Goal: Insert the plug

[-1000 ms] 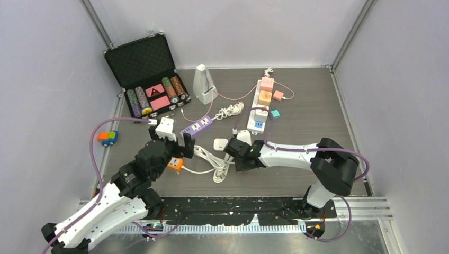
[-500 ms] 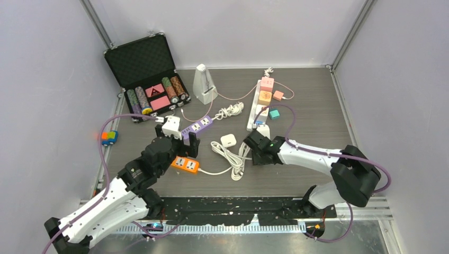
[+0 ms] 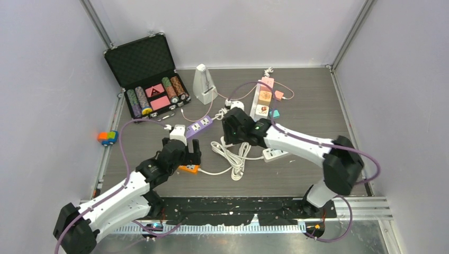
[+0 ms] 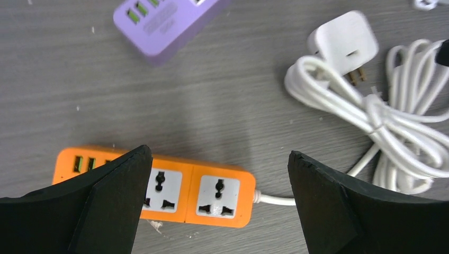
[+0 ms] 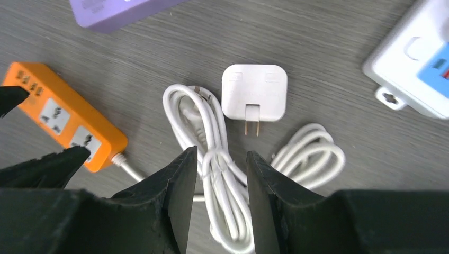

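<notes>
Right tool [image 5: 219,156] has swung near white plug [image 5: 254,92], narrowly parted, seemingly empty; left tool [image 4: 218,154] gapes.

Four power strips here: orange strip [image 3: 188,168], purple strip [image 3: 198,126], plain white strip [image 3: 275,154], white strip with cubes [image 3: 263,100]. One plug [image 5: 254,92], one metronome [image 3: 203,83], one chip case [image 3: 138,61].

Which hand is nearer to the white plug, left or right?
Right. The white plug lies just ahead of the right hand; the left hand is over the orange power strip, farther from it.
</notes>
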### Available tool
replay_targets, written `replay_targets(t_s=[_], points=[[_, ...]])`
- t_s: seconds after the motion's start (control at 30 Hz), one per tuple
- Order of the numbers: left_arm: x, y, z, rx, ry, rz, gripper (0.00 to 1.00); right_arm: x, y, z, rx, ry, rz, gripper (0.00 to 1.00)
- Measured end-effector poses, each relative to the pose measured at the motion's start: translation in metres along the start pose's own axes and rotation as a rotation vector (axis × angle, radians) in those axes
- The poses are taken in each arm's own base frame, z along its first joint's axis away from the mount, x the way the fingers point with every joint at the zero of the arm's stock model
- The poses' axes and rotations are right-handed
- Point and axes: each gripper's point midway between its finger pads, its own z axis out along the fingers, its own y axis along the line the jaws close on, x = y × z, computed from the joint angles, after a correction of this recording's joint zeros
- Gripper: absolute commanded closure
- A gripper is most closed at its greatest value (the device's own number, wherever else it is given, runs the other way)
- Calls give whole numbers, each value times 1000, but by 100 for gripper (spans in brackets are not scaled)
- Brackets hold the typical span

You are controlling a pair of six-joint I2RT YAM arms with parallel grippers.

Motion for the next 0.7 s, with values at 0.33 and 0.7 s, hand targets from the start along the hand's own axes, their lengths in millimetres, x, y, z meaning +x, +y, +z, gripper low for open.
replay_targets(t_s=[0.33, 0.7], points=[[29, 13, 12, -39, 78, -112, 0, 72, 19, 49, -65, 249, -158, 56], [19, 12, 11, -25, 48, -134, 0, 98, 23, 24, -101, 319, -219, 45]])
